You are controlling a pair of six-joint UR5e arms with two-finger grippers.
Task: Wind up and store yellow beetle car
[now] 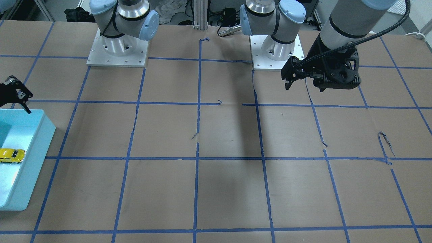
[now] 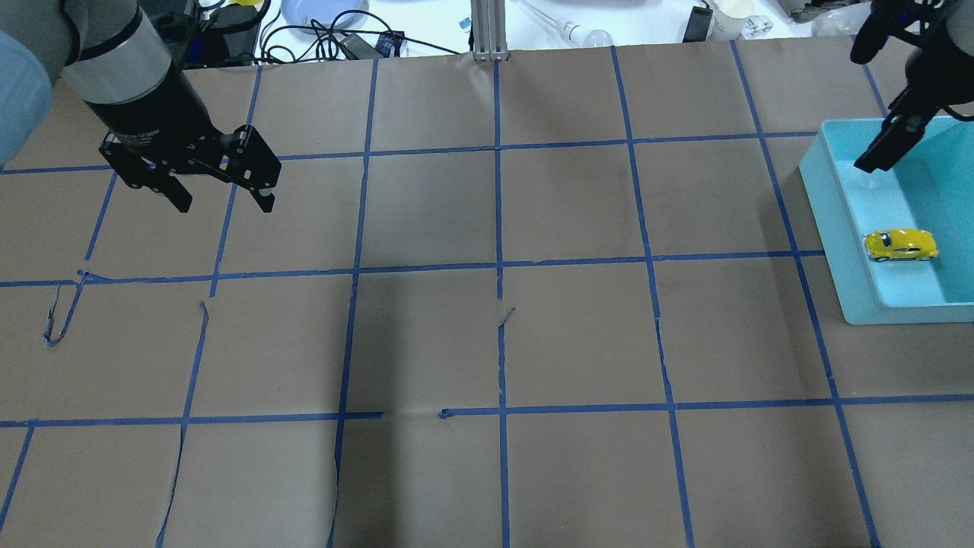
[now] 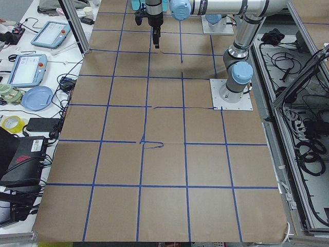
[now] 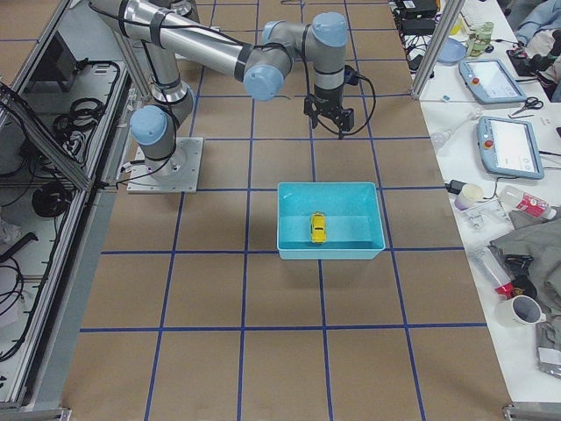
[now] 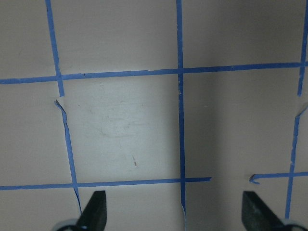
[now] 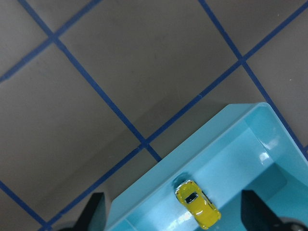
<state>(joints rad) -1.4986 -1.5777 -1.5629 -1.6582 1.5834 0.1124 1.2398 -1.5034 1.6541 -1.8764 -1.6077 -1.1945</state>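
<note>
The yellow beetle car point(image 2: 900, 244) lies on its wheels inside a light blue bin point(image 2: 833, 221) at the table's right end. It also shows in the front view point(image 1: 11, 155), the right-side view point(image 4: 318, 227) and the right wrist view point(image 6: 197, 204). My right gripper point(image 2: 875, 156) is open and empty, raised over the bin's far corner, clear of the car; in its wrist view point(image 6: 174, 214) the car shows between the fingers, well below them. My left gripper point(image 2: 224, 204) is open and empty, held above the bare table at the far left, and its wrist view point(image 5: 175, 214) shows only paper and tape.
Brown paper with a blue tape grid covers the table, with small tears point(image 2: 53, 320) on the left. The two arm bases point(image 1: 118, 50) point(image 1: 276, 50) stand at the robot's side. Cables, a plate and cups point(image 2: 327, 15) lie beyond the far edge.
</note>
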